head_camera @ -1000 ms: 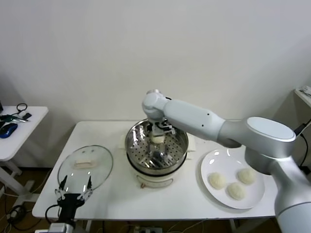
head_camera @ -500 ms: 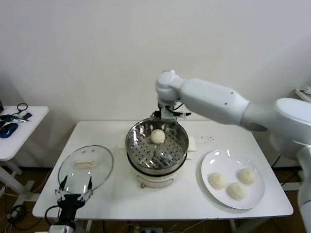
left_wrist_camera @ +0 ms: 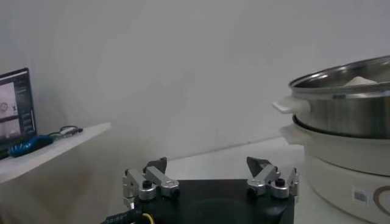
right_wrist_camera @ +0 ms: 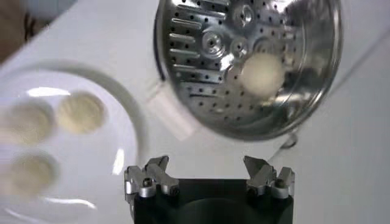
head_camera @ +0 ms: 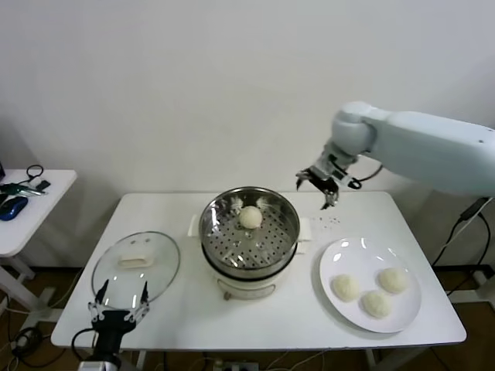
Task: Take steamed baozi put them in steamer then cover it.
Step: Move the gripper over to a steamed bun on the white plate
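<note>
Right gripper (head_camera: 323, 183) — fingers wide, empty — hangs between steamer (head_camera: 249, 228) and plate (head_camera: 331, 261); the three buns (head_camera: 346, 287) lie nearer it, toward the counter's front.

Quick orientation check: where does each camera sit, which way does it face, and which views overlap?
Head view: high on the robot, facing down at the table; both arms show.
Left wrist view: low at the table edge, looking sideways past the open left pincer at the steamer.
Right wrist view: airborne, looking down past the open right pincer at plate and steamer.
All three share steamer and baozi.
</note>
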Controlling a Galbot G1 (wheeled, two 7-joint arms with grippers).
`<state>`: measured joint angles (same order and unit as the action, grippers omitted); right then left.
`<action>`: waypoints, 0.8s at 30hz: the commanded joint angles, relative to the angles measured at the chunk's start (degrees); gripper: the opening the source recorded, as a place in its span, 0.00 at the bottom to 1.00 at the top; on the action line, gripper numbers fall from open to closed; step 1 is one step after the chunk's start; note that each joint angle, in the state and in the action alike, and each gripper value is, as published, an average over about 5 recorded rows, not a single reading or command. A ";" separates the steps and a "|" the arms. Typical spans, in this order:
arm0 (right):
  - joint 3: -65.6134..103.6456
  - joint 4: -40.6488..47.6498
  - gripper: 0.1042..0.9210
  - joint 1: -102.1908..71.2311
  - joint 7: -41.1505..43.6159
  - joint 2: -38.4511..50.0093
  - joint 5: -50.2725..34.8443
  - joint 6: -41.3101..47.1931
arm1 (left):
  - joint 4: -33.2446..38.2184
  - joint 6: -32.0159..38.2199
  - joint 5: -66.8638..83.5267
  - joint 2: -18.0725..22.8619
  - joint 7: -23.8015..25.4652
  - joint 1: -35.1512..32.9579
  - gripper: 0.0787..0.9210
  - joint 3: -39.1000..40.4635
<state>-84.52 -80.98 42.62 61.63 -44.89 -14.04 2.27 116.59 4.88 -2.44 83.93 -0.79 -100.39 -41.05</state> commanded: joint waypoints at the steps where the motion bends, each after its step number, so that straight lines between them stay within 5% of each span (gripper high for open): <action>1: -4.05 -5.45 0.88 -0.95 -1.31 11.37 -9.27 12.66 | 0.02 0.14 0.00 -0.09 -0.09 -0.18 0.88 0.00; 24: 17.57 -1.85 0.88 -35.34 -2.58 12.88 5.10 14.35 | -0.88 0.17 -0.55 0.18 -0.18 -1.23 0.88 -0.91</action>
<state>-71.24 -83.29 15.04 59.35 -33.10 -10.75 15.03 115.75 5.15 -2.72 84.09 -1.03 -101.53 -41.93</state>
